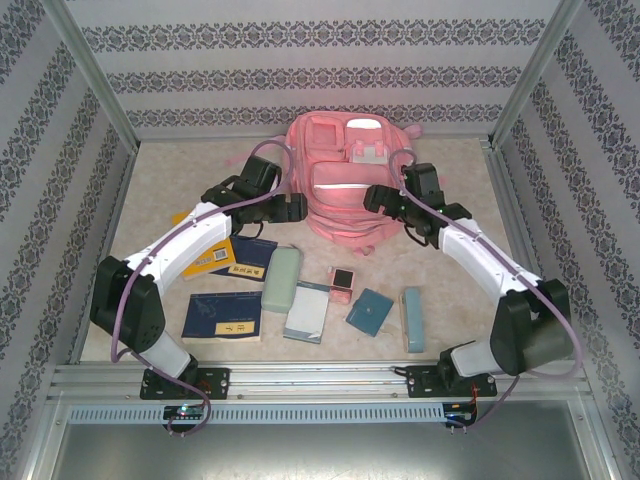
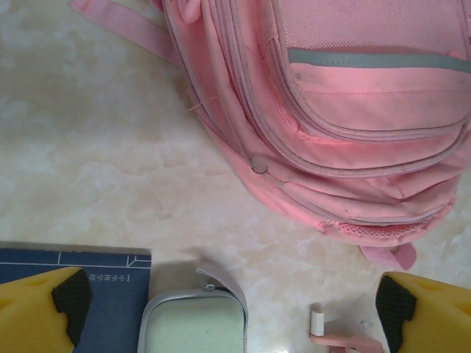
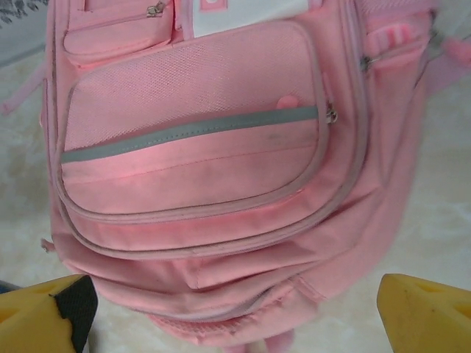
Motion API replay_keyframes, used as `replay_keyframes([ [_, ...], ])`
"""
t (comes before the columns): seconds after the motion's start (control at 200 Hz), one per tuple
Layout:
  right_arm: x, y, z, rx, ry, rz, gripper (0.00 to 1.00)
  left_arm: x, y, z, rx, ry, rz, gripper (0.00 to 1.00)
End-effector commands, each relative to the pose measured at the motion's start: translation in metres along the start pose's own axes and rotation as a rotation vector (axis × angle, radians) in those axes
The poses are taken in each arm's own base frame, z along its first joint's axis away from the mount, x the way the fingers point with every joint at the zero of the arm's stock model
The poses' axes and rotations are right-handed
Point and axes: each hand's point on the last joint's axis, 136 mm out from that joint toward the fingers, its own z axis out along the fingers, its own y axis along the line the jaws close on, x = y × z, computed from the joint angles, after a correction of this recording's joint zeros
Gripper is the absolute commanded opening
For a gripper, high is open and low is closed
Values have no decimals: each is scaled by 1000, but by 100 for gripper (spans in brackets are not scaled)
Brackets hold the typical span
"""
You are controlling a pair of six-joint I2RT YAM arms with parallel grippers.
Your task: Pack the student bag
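Student bag (image 1: 345,182) lay flat and front face up at the far middle of the bench (image 1: 170,180). Its long axis ran near to far, with the base toward my arm bases and the top toward the back wall. The striped front pocket looked zipped; I could not tell what was inside. My left gripper (image 1: 290,207) and right gripper (image 1: 375,197) were both released with jaws wide, flanking the bag's lower half and grasping nothing. A pale green case (image 1: 281,280) and a blue book (image 1: 222,318) lay loose on the bench nearer me.

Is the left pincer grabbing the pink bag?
No, the left pincer is wide open and empty, and the pink bag lies ahead of it, untouched.
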Motion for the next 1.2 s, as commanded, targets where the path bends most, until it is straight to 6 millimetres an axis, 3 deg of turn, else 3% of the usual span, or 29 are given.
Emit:
replay_keyframes([
  [0.0, -8, -19, 22, -97, 29, 278, 98, 6, 3, -2, 9, 20, -25, 100],
  [0.13, -15, -60, 47, -25, 46, 454, 98, 7, -2, -4, 49, 13, -42, 100],
  [0.21, -17, -73, 60, -46, 47, 528, 95, 7, -5, -4, 66, 13, -51, 100],
  [0.405, -18, -77, 98, -120, 135, 617, 87, 5, -6, -8, 69, 1, -51, 100],
  [0.61, -9, -87, 122, -92, 173, 627, 82, 1, -4, -14, 61, -23, -43, 100],
  [0.689, -4, -87, 129, -105, 194, 636, 71, 1, -4, -14, 63, -25, -41, 100],
  [0.984, 5, -70, 124, -203, 173, 695, 4, 6, -6, -7, 72, -1, -49, 100],
  [1.024, 4, -65, 121, -222, 171, 704, 0, 7, -5, -5, 70, 5, -51, 100],
  [1.194, -4, -38, 105, -290, 130, 775, 0, 8, -9, -3, 85, 23, -45, 100],
])
